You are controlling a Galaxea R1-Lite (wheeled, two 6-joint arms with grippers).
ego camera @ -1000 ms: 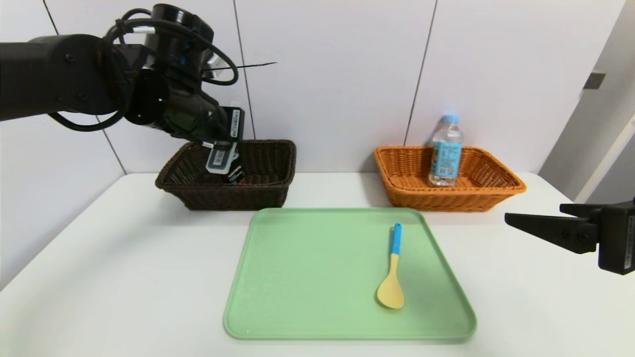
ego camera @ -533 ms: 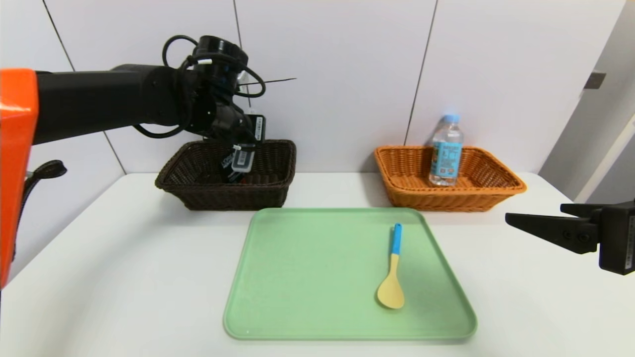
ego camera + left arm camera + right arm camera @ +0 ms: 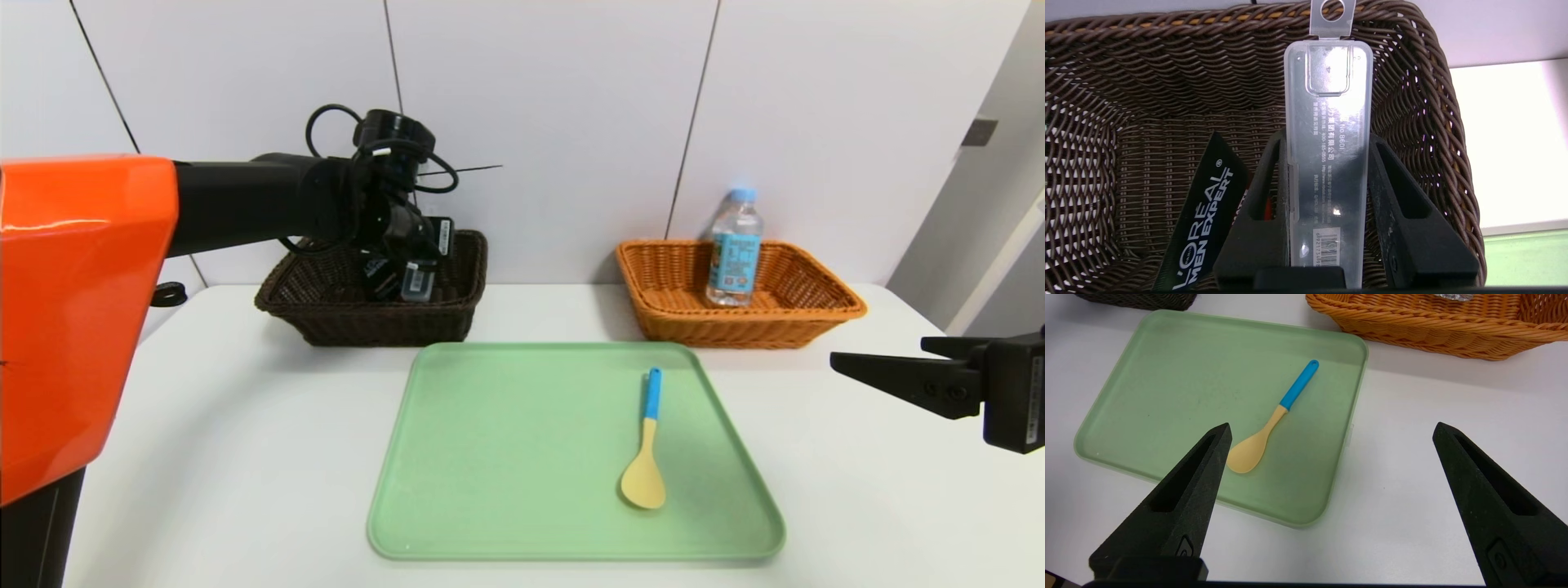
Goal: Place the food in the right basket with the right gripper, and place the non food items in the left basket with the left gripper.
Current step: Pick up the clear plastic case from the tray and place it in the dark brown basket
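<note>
Clear plastic case (image 3: 1327, 163) pinched in our left gripper (image 3: 1327, 175) has sunk into the brown basket (image 3: 326, 318), ready for release; our right gripper (image 3: 1331, 433) waits, fingers spread.

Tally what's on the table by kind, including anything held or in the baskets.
Baskets: 2, brown, orange
Tray: 1
Spoon: 1
Bottle: 1
Clear plastic case, in left claw: 1
Black L'Oreal pack: 1
Total: 7

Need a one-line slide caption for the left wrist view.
Left gripper holds a clear plastic case over the brown basket, beside a black L'Oreal pack.
</note>
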